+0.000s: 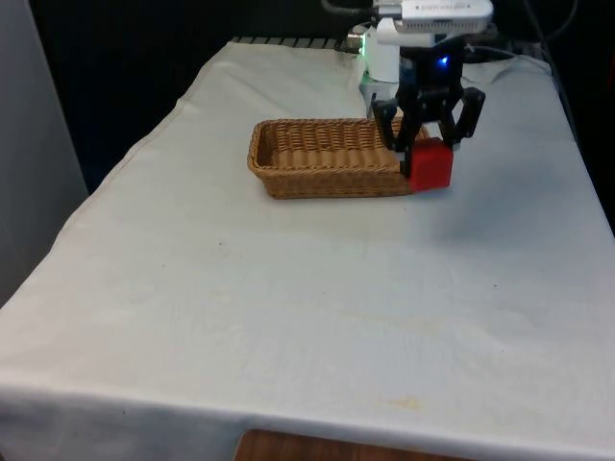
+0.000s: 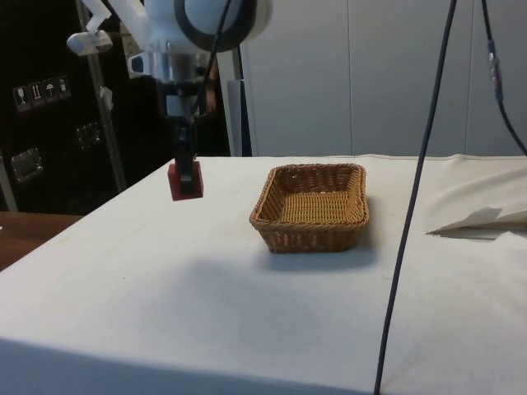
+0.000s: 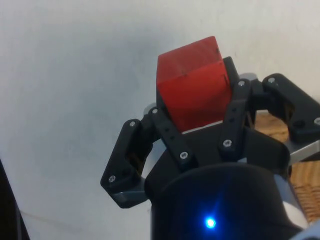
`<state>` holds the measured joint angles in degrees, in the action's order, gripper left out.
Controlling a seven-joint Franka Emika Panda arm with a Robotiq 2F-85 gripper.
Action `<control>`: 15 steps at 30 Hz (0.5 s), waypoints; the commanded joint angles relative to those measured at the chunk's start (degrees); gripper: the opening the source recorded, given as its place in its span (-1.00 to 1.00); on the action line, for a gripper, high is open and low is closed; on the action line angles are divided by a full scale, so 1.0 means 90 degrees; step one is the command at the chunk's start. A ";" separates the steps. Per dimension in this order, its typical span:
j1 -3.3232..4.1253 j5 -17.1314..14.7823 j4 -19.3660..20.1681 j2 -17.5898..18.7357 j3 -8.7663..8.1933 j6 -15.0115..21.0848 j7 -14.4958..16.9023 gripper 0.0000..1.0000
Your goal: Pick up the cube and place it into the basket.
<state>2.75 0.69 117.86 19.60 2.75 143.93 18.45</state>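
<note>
A red cube hangs in the air, with my gripper shut on it. It is lifted clear of the white cloth, as the side view shows the cube above the table with the gripper holding its top. The cube sits pinched between the black fingers in the wrist view. A brown wicker basket stands on the table, empty inside. The cube hangs out in front of the basket's near right corner in the front view, and not over its inside. In the side view the basket is well apart from the cube.
White cloth covers the table. A black cable hangs down in front of the side view. A fold of loose cloth lies beyond the basket in the side view. Open cloth stretches from the basket to the table's near edge in the front view.
</note>
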 commanded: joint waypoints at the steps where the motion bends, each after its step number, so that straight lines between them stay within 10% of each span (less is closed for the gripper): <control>1: -0.0025 -0.0032 0.0095 -0.0115 0.0013 0.0000 0.0051 -0.99; 15: -0.0095 -0.0038 0.0891 -0.0891 -0.0102 0.0076 0.0191 -0.99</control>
<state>2.06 0.69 125.54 11.80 1.72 144.10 19.77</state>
